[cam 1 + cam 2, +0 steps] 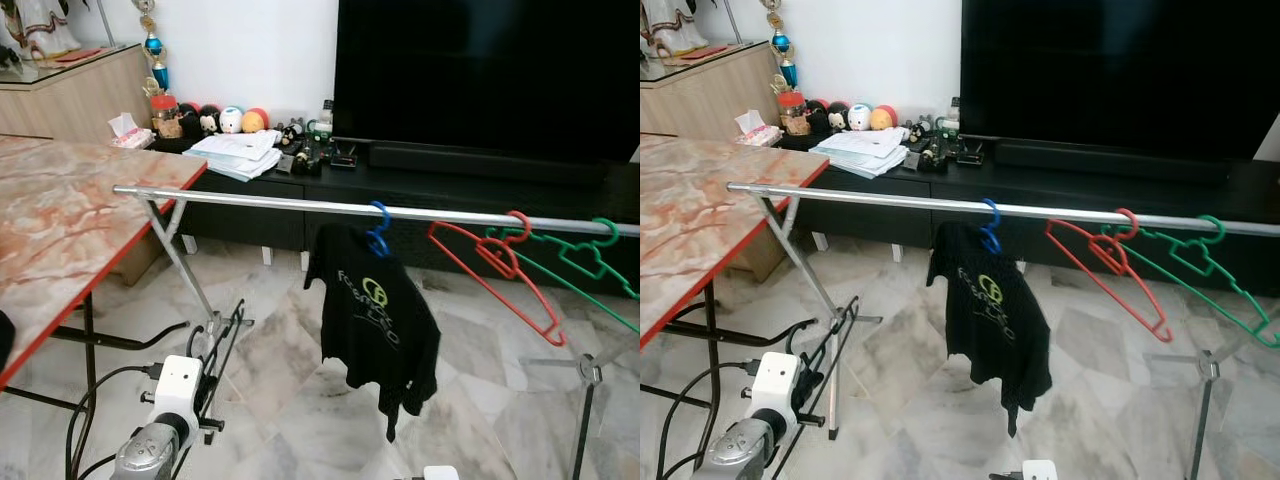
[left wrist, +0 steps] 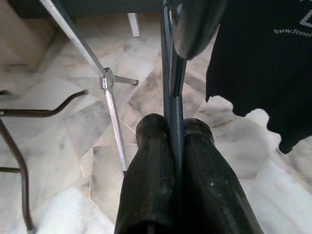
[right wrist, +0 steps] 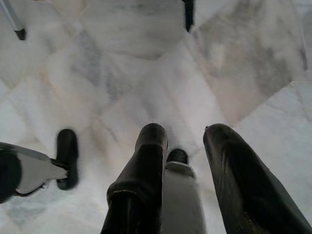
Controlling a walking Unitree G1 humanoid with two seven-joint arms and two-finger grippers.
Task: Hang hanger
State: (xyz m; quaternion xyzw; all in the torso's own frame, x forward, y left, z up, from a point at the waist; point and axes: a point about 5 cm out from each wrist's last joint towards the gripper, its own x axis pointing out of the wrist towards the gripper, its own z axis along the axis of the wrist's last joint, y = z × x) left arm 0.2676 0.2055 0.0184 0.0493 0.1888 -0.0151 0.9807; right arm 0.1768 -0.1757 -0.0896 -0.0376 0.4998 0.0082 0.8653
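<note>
I have the left tool [image 2: 178, 146] clamped on a thin dark hanger [image 2: 169, 83], low and near, left of the black shirt [image 1: 375, 320]; the silver rail [image 1: 300, 205] sits well above and farther off. The grip is narrow and edge-on, so I judge the hanger may twist or slip while lifting; its hook could also snag the blue hanger [image 1: 378, 232]. The right tool [image 3: 185, 146] hangs idle over the floor, fingers apart, holding nothing.

Marble-top table [image 1: 60, 210] left; black TV [image 1: 480, 70] on dark console [image 1: 450, 190]; papers [image 1: 235, 152].
</note>
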